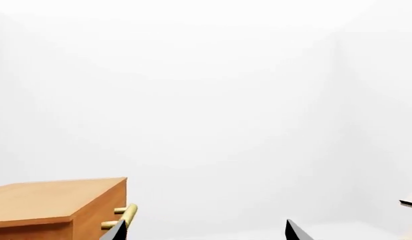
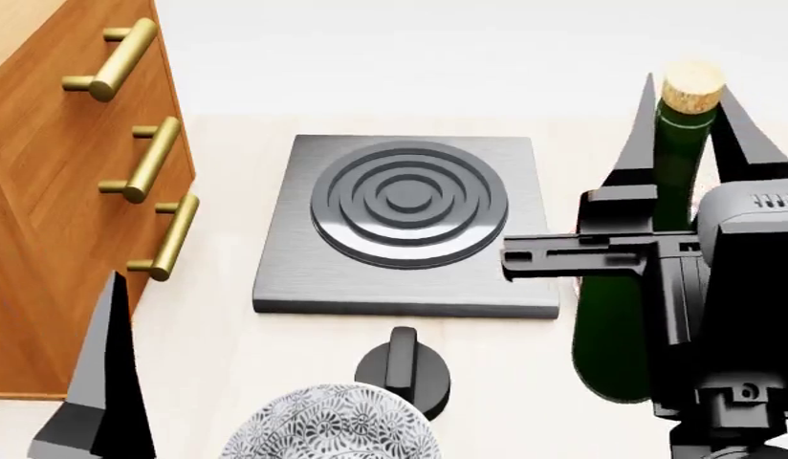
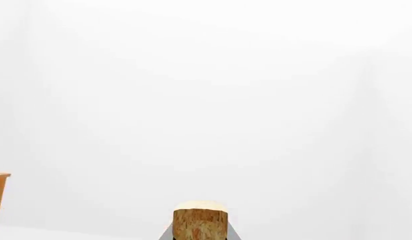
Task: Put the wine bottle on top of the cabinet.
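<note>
The wine bottle (image 2: 618,335), dark green glass with a tan cork (image 2: 691,91), stands upright at the right of the head view, lifted off the counter. My right gripper (image 2: 685,143) is shut on its neck, one black finger on each side. In the right wrist view the cork (image 3: 200,222) shows between the grey fingertips. The orange-brown cabinet (image 2: 50,220) with brass bar handles (image 2: 152,158) stands at the far left, well apart from the bottle. Its top shows in the left wrist view (image 1: 52,200). My left gripper (image 1: 204,232) is open and empty near the cabinet's front.
A square grey hob plate (image 2: 407,229) with ring burners lies on the pale counter (image 2: 229,344) between cabinet and bottle. A black knob (image 2: 401,368) sits in front of it. A patterned bowl (image 2: 330,430) is at the near edge. White walls lie beyond.
</note>
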Motion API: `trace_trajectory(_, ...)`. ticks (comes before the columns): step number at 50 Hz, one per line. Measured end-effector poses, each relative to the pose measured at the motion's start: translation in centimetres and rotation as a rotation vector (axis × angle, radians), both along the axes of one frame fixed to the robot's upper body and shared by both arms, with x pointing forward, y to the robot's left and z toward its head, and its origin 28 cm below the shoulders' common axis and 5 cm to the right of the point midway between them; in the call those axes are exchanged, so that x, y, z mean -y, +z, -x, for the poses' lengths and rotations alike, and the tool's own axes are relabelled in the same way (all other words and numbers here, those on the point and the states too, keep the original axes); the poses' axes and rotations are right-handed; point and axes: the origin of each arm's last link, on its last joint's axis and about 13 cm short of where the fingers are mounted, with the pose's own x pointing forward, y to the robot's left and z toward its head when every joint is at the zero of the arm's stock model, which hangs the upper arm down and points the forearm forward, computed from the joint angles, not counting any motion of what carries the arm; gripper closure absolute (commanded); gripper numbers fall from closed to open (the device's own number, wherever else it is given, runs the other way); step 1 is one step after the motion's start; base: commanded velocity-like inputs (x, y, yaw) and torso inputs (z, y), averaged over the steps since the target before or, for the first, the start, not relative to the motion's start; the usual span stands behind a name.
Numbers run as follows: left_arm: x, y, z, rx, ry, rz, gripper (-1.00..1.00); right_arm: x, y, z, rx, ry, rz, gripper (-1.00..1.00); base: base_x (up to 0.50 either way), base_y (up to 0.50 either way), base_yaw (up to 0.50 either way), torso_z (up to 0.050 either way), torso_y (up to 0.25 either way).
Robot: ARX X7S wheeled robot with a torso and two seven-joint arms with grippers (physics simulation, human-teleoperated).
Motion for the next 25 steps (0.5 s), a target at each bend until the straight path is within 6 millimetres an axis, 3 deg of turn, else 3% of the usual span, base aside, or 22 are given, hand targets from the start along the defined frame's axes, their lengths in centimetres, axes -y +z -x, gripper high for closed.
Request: trace_trajectory(25, 3.7, -1.8, 0.1, -0.094, -0.199, -0.035, -1.00, -2.7, 2.9, 0.4, 0.032, 0.264, -0.079, 1.00, 0.00, 0.00, 0.00, 0.000, 0.000)
